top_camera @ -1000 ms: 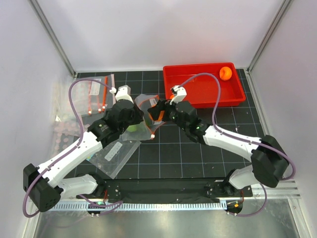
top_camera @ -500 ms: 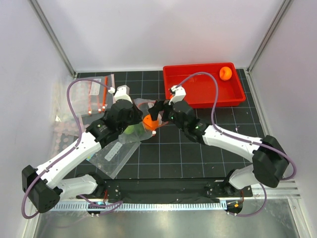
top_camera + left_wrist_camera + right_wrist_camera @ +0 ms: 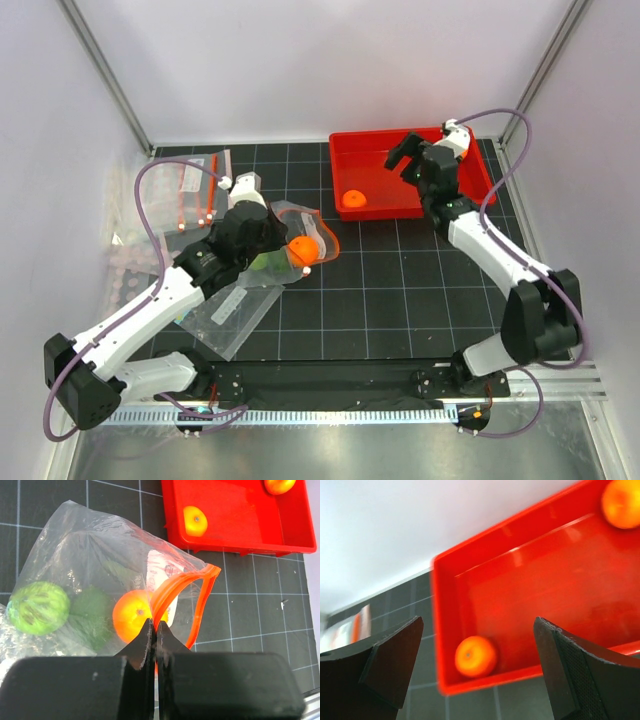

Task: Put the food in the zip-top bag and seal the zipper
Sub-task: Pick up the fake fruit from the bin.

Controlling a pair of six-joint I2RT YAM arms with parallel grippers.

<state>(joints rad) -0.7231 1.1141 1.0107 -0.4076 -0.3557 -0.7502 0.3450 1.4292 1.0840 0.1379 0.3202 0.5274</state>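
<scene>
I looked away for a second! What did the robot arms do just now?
The right gripper left the zip-top bag's mouth, swung back over the red tray and now hangs open. It dropped an orange fruit into the bag. The left gripper stayed shut on the zipper, holding the mouth open; the green fruits stayed inside.

Black gridded tabletop (image 3: 400, 290) between plain white walls (image 3: 330, 60), metal ledge (image 3: 330, 450) in front.
</scene>
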